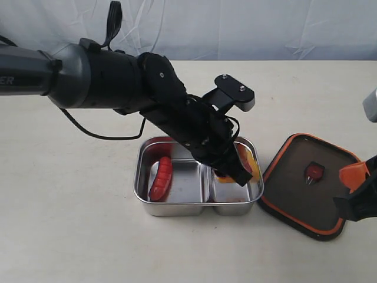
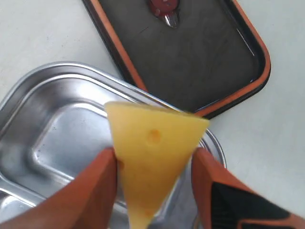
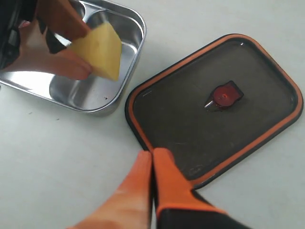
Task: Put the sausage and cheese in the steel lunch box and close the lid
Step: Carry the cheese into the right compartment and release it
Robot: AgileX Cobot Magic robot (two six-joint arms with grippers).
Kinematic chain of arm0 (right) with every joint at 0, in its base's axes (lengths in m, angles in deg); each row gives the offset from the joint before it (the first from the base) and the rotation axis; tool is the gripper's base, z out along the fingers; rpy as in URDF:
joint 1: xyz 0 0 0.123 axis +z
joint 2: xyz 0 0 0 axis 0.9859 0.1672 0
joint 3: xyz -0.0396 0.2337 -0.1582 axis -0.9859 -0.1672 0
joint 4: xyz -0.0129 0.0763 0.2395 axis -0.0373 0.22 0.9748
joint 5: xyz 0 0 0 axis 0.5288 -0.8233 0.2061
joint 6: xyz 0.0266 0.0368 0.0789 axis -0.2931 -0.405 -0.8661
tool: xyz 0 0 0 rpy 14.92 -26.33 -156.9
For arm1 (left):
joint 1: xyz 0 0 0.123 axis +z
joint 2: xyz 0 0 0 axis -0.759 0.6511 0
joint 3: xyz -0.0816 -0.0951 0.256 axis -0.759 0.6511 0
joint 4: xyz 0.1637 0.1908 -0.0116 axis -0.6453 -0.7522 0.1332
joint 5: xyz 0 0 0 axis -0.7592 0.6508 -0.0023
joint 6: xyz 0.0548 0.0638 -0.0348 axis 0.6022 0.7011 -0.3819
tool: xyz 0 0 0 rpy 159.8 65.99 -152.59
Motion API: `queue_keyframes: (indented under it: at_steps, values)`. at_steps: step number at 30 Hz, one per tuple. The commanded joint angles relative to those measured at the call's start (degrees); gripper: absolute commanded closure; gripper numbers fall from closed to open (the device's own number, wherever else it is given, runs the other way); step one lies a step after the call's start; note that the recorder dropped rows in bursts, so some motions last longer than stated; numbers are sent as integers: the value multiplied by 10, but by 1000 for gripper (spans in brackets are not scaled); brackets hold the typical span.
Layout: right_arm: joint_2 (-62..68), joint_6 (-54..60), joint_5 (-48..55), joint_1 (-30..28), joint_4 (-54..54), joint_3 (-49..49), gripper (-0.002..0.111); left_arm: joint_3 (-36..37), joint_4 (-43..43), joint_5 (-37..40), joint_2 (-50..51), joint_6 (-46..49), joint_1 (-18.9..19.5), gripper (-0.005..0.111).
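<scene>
Left wrist view: cheese [image 2: 152, 157] between the left fingers [image 2: 93, 186], narrow tip deep between them, broad end poking out past the tips, long axis running along the fingers.
Left grip: one finger touching the wedge's side, the other just beside it; clamped or loosening, cannot tell.
Cheese, place: over the narrower compartment of the steel lunch box [image 1: 177, 209], the one next to the lid [image 3: 190, 124]; raised or resting on the floor, not clear.
Cheese, look: pale yellow triangle, matte, flat-faced, one shallow hole showing.
Sausage [image 1: 161, 178]: red, ribbed, lying in the box's wider compartment, along the wall farthest from the lid.
Lid: flat on the table [image 1: 70, 236] just beside the box; dark, orange-rimmed, reddish valve [image 3: 225, 95] at its centre.
Right fingers [image 3: 167, 176]: pressed together, nothing between them, tips well above the table; not touching the lid.
Next move, as a judgement: a short drop from the left fingers into the narrower compartment — left arm in place for that, right arm nearer the lid for closing.
</scene>
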State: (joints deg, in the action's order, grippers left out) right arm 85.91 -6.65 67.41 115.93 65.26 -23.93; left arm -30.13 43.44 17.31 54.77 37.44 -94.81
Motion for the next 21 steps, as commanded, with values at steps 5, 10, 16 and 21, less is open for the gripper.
queue_keyframes:
  at_steps: [5, 10, 16, 21]
  values:
    - [-1, -207, 5, -1, -169, -8, 108, -5, 0, 5, -2, -14, -3, 56]
    - [20, -324, 41, -2, -232, -24, 108, -5, -19, 41, -6, -14, -3, 85]
    - [76, -408, 38, -2, -256, -13, 108, -5, -123, 111, -34, -86, -3, 107]
    - [149, -451, 31, -13, -251, 40, 108, -5, -272, 149, -82, -199, -3, 107]
